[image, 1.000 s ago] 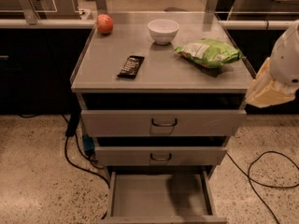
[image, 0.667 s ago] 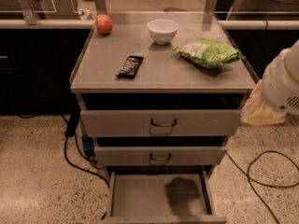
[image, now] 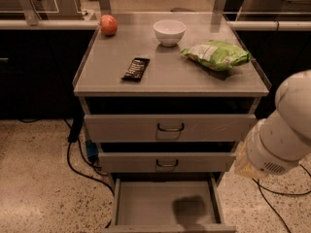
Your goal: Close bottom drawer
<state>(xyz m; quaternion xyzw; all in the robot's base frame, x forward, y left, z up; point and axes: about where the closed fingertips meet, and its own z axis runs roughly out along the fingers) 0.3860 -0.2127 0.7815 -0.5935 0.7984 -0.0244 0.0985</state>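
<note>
Lining up to shut the bottom drawer (image: 160,210): it sits pulled well out at the foot of the desk (image: 165,67).
Approach step, I'd say; nothing is on the drawer yet. Next move needs the arm (image: 282,135), now just right of the desk at mid height, dropped to the drawer front, then a straight push in. Claw not in view: it's pinched shut, but can't tell if touching anything.

The bottom drawer (image: 141,205) is matt grey metal; the arm (image: 286,135) smooth white plastic, claw out of view.
</note>
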